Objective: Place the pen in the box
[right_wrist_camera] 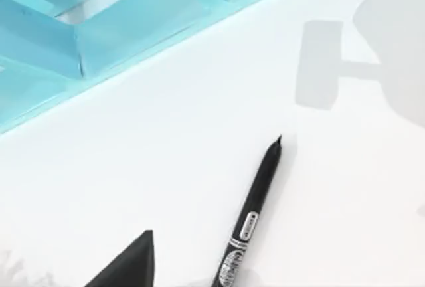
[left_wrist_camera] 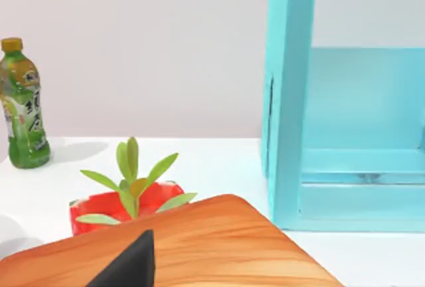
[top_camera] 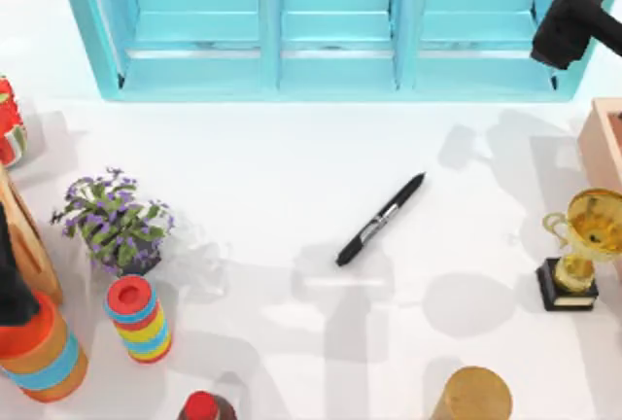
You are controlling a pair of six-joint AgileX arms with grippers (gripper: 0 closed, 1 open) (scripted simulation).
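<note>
Slim black pen [top_camera: 381, 219] with pale label band lies diagonally at frame centre on the white table [top_camera: 292, 157]; salmon-pink box [top_camera: 604, 143] at right edge. Right gripper [top_camera: 569, 19] upper right, left gripper [top_camera: 12, 274] lower left: finger state cannot be told.

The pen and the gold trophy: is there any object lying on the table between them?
No. In the top view, the stretch between the pen and the gold trophy is bare white table with only shadows.
</note>
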